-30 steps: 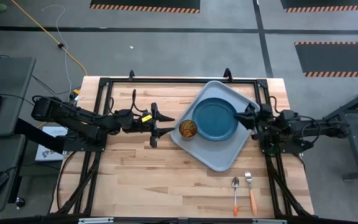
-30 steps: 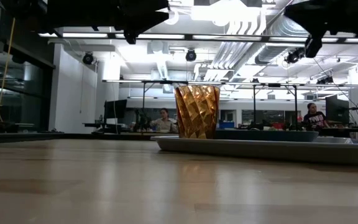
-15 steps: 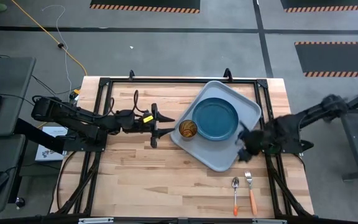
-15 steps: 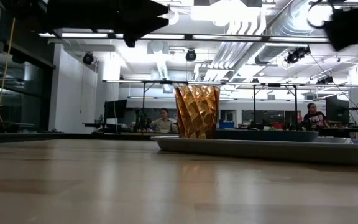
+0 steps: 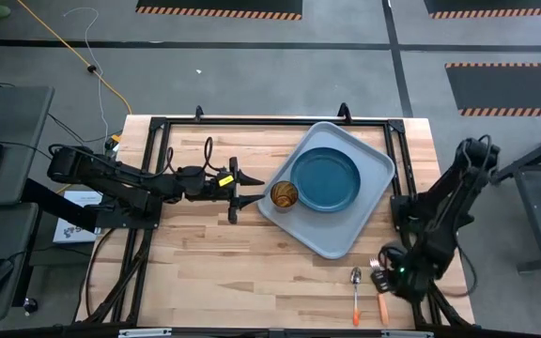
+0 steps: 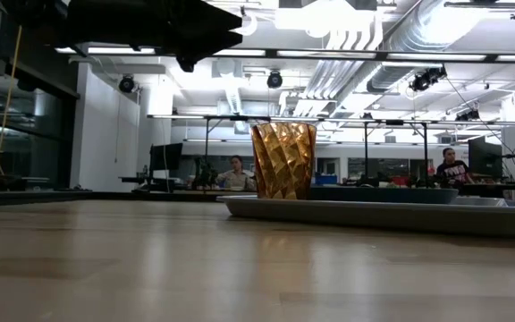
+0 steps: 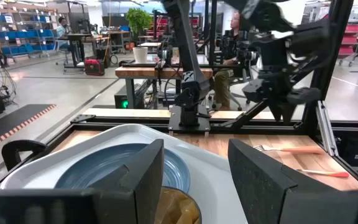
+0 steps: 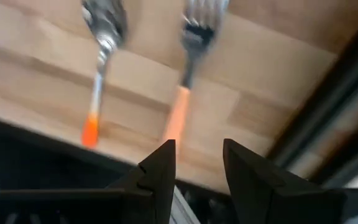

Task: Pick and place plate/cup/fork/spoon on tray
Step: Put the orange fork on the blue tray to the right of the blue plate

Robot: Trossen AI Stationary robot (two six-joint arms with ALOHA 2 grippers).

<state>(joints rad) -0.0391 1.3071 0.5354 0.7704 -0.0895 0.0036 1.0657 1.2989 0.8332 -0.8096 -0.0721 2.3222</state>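
The grey-blue tray (image 5: pixel 341 239) lies at the table's far right and carries the teal plate (image 5: pixel 325 179) and the amber cup (image 5: pixel 284 194), which stands upright near the tray's left corner (image 6: pixel 282 161). The spoon (image 5: pixel 356 293) and the fork (image 5: pixel 381 306) lie side by side on the wood by the near edge, handles toward it. My right gripper (image 5: pixel 384 277) hangs open over the fork, which shows beyond its fingertips (image 8: pixel 180 106) beside the spoon (image 8: pixel 102 37). My left gripper (image 5: pixel 250 189) is open and empty, raised just left of the cup (image 7: pixel 174 210).
A black frame (image 5: pixel 252 120) runs around the table's edges. The wood left of the tray and toward the near left (image 5: pixel 224 272) holds nothing. In the left wrist view my right arm (image 7: pixel 278 56) stands over the fork (image 7: pixel 291 149). People sit in the room behind (image 6: pixel 236 172).
My right gripper has swung from the tray's right side toward the table's near edge and has tipped to point down over the fork. The tray, the plate, the cup, the fork and the spoon have stayed where they were.
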